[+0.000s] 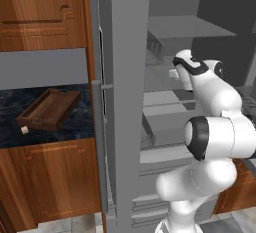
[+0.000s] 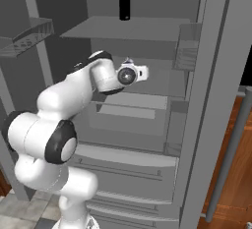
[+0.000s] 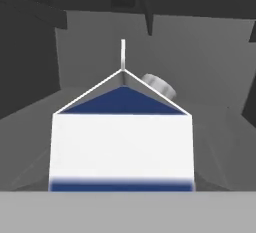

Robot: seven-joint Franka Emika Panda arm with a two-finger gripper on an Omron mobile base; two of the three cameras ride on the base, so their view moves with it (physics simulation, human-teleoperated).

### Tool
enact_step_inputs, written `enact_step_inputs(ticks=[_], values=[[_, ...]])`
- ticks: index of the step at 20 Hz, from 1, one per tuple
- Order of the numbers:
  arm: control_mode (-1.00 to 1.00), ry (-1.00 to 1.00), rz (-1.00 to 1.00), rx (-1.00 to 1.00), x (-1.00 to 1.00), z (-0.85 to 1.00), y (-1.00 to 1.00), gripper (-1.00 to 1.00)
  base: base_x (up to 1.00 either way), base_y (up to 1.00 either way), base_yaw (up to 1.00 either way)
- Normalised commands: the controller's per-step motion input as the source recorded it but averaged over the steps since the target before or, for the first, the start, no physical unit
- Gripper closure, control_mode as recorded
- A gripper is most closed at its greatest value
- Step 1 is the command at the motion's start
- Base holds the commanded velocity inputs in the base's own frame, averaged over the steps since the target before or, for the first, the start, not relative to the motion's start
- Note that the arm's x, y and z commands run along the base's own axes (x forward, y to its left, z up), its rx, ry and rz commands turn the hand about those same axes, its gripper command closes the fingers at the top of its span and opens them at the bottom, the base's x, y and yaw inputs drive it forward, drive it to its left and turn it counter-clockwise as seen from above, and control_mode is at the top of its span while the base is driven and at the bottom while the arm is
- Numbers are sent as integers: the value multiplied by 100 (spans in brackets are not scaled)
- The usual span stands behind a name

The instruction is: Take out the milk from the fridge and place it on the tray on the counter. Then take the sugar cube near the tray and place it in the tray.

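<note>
The milk (image 3: 121,147), a white gable-top carton with blue bands and a grey cap, stands very close and centred in the hand view, on a grey shelf inside the open fridge (image 2: 147,31). My gripper (image 2: 134,71) reaches deep into the fridge at mid-shelf height. Its fingers are hidden behind the hand, so I cannot tell whether they touch the carton. In the left base view, the dark brown tray (image 1: 47,109) lies on the counter (image 1: 75,124) to the left of the fridge. It holds nothing. The tiny sugar cube (image 1: 24,130) sits just off the tray's near left corner.
The open fridge door (image 1: 125,102) with its long handle (image 1: 98,142) stands between my arm and the counter. A black bottle (image 2: 124,2) is on the top shelf. Door bins (image 2: 187,51) hang on the right. Brown cabinets (image 1: 40,12) hang above the counter.
</note>
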Motion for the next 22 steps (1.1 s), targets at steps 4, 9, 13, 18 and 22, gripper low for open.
enact_step_inputs(ticks=[4, 9, 13, 18, 22], values=[[-100, 0, 0, 17, -100, 51, 19, 100, 0, 0, 0], [-100, 1, 0, 11, -100, 56, 0, 100, 0, 0, 0], [-100, 2, 0, 1, -100, 74, 1, 100, 0, 0, 0], [-100, 0, 0, 0, -100, 65, 0, 100, 0, 0, 0], [-100, 0, 0, 2, -100, 14, 0, 100, 0, 0, 0]])
